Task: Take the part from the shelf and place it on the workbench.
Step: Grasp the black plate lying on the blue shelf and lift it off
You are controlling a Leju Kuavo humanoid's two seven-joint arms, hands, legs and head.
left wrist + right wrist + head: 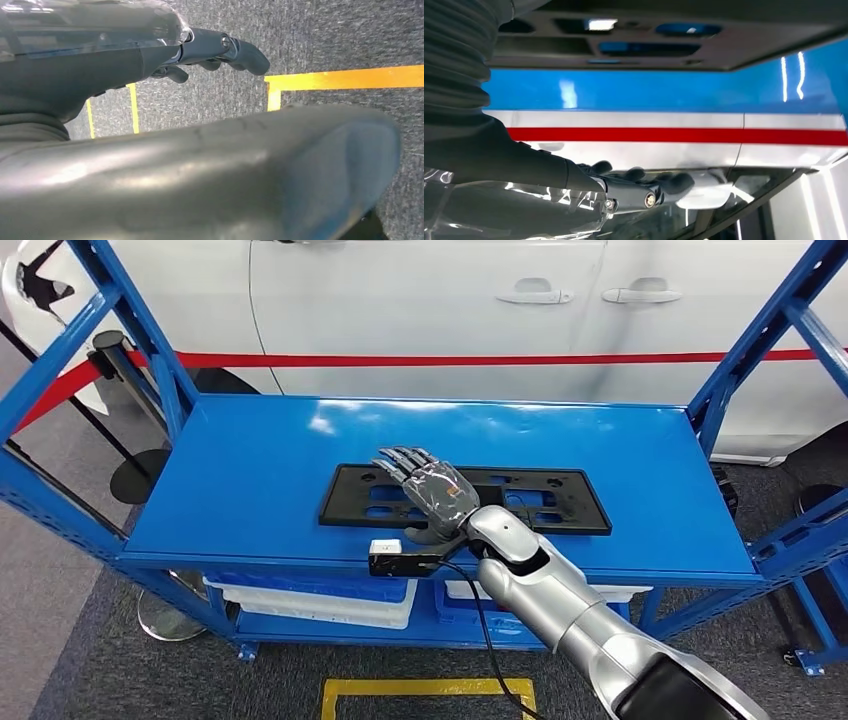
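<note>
A flat black part (560,502) with several cut-outs lies along the front half of the blue shelf top (250,470). My right hand (430,490) hovers over the part's left middle with its fingers stretched forward and its thumb by the near edge, holding nothing. In the right wrist view the part (649,45) lies on the blue shelf (649,92), across a gap from my right hand (634,187), whose fingers are extended. My left hand (200,50) hangs above the grey carpet, empty with its fingers loosely apart.
A white car (430,300) behind a red barrier belt stands close behind the shelf. Blue uprights (750,350) frame both ends. White bins (320,600) sit on the lower level. Yellow tape (430,690) marks the carpet in front, and a black post base (135,475) stands at the left.
</note>
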